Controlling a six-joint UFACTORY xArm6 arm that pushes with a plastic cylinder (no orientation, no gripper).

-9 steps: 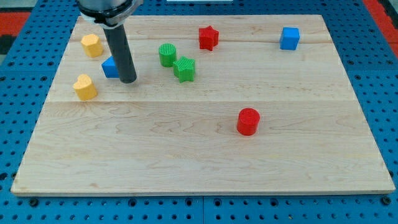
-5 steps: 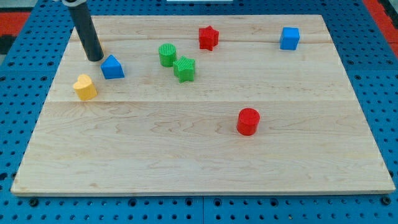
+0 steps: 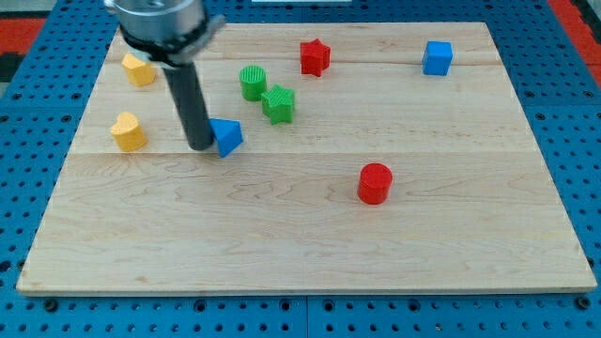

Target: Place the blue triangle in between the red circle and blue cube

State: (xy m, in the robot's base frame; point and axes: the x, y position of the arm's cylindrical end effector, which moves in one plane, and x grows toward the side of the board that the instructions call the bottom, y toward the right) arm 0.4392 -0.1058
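The blue triangle (image 3: 227, 136) lies on the wooden board (image 3: 300, 244), left of the middle. My tip (image 3: 199, 146) is touching its left side. The red circle (image 3: 375, 183) stands lower right of the middle. The blue cube (image 3: 437, 57) sits near the board's top right. The triangle is well to the left of both.
A green cylinder (image 3: 252, 82) and a green star (image 3: 279, 103) sit just up and right of the triangle. A red star (image 3: 315, 56) is near the top. Two yellow blocks lie at the left, one (image 3: 138, 69) near the top and one (image 3: 129, 131) beside my tip.
My tip went from the triangle's right side round to its upper left, then came down and pushed the blue triangle right and toward the view's bottom. The other blocks have not moved.
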